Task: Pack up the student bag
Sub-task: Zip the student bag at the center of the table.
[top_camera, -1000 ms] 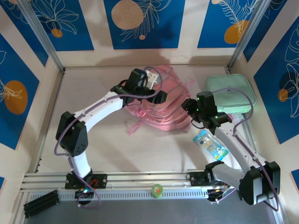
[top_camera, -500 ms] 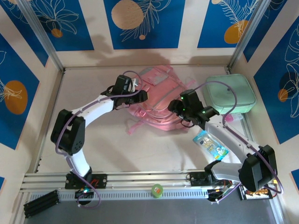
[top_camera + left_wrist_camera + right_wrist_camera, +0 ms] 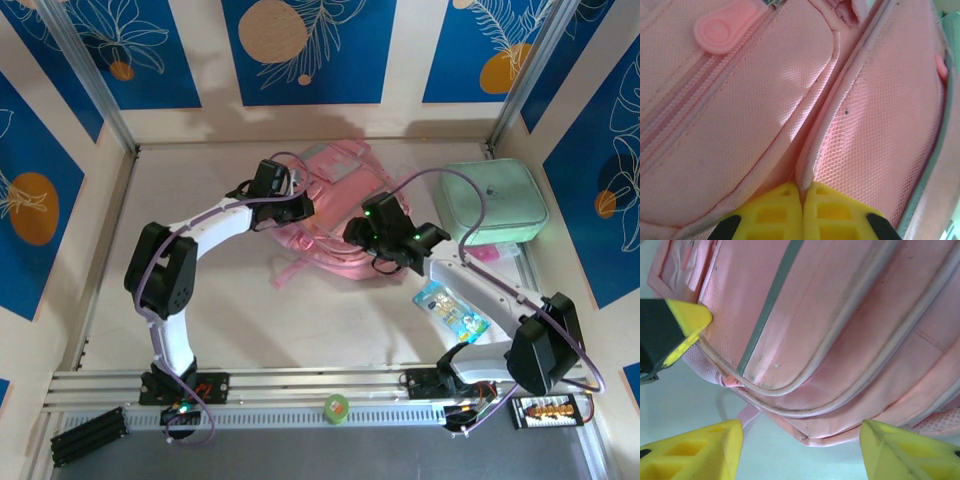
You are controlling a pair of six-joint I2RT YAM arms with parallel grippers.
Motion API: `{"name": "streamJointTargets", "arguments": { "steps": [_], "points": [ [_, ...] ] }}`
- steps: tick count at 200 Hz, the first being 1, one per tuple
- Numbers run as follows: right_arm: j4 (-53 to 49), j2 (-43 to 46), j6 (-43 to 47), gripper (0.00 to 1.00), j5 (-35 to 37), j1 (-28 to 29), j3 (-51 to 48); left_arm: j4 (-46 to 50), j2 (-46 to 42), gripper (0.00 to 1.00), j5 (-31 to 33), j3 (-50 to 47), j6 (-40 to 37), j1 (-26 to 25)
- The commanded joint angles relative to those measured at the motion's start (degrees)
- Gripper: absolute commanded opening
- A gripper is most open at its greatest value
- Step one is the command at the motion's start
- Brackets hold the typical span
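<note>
Early stage. Student bag (image 3: 350,180) lies mid-table toward the back, zips apparently closed. Left gripper (image 3: 802,192) clamped on its piped seam. Right gripper (image 3: 800,432) spread wide at its lower edge, holding nothing. Mint case (image 3: 495,200) and blue packet (image 3: 450,312) sit outside, unpacked.

I read the large soft pink fabric backpack (image 3: 740,125) as tightly woven matt cloth, with an open-mesh panel (image 3: 880,130) beside a smooth, faintly shiny piping cord (image 3: 812,150). Its round pink zip tab (image 3: 725,27) looks like soft matt rubber. The yellow fingers (image 3: 772,220) of the left gripper (image 3: 802,192) are matt moulded plastic. The mint-green rounded-square zip case (image 3: 495,200) looks smooth, slightly satin. Ribbed bare-metal rails (image 3: 300,381) line the near edge of the desk (image 3: 230,320).
</note>
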State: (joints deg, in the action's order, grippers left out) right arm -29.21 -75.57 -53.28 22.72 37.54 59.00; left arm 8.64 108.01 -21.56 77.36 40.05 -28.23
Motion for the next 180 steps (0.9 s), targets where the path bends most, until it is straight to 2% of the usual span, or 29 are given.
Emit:
{"name": "streamJointTargets", "arguments": {
  "steps": [1, 34, 74, 113, 180],
  "points": [
    [-2.92, -2.41, 1.33, 0.63, 6.47, 3.59, 3.51, -5.96, -1.89, 0.0, -3.78, -1.2, 3.97, 0.19],
    [-5.69, -7.86, -2.53, 0.58, 7.64, 7.03, 7.52, -11.5, -3.48, 0.0, -6.59, -3.52, 11.51, -0.14],
    [-5.34, -12.93, -9.79, 0.53, 7.96, 7.99, 10.67, -18.86, -4.99, 0.0, -7.63, -5.99, 19.41, -0.45],
    [-1.74, -17.12, -10.07, 0.5, 12.12, 8.42, 13.8, -20.6, -5.34, 0.0, -7.69, -6.59, 20.92, -0.51],
    [-7.34, -22.14, -18.74, 0.34, 15.15, 8.9, 18.34, -21.16, -5.42, 0.0, -7.58, -7.1, 21.17, -0.52]
  ]
}}
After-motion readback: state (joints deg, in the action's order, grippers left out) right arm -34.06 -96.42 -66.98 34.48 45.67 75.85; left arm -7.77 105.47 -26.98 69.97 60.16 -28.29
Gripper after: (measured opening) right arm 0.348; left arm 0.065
